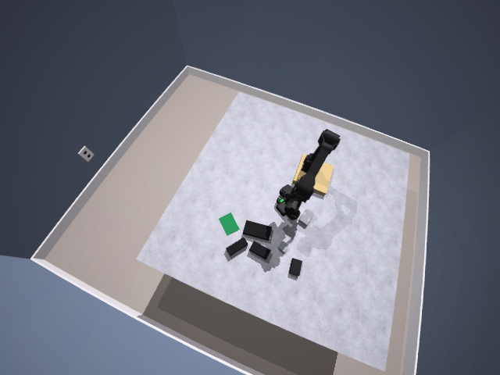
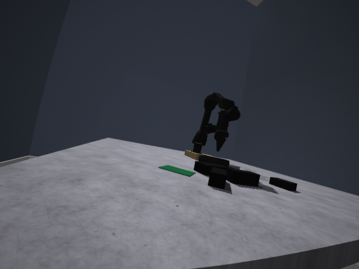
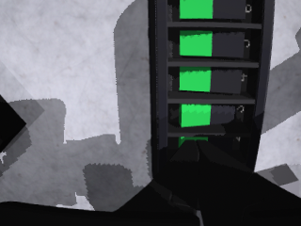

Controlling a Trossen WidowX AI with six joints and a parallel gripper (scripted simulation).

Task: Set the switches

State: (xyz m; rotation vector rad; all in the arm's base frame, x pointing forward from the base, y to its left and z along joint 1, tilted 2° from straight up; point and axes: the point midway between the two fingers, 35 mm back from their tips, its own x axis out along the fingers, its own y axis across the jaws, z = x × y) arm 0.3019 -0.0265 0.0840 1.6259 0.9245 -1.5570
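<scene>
The dark controller unit (image 1: 279,208) (image 2: 213,159) (image 3: 158,94) sits on the bench, switches facing up, partly hidden by the arm in the top view. In the wrist view several rockers show in a column, with green ends at left and dark ends and small numerals at right; the lowest visible one is mostly covered by the fingers. Which ends are pressed is hard to tell. The underside label is hidden. My gripper (image 2: 217,150) (image 3: 194,150) is shut and empty, pointing down above the unit, with a gap below the tips in the exterior view.
A large black box (image 1: 257,229), two smaller black blocks (image 1: 236,246) (image 1: 259,250) and a green plate (image 1: 229,223) (image 2: 176,170) lie nearby. Another black block (image 1: 295,266) (image 2: 282,183) lies farther off. Two pale grey blocks (image 1: 305,218) (image 1: 283,246) are near the unit. The arm stands by a tan base (image 1: 323,181).
</scene>
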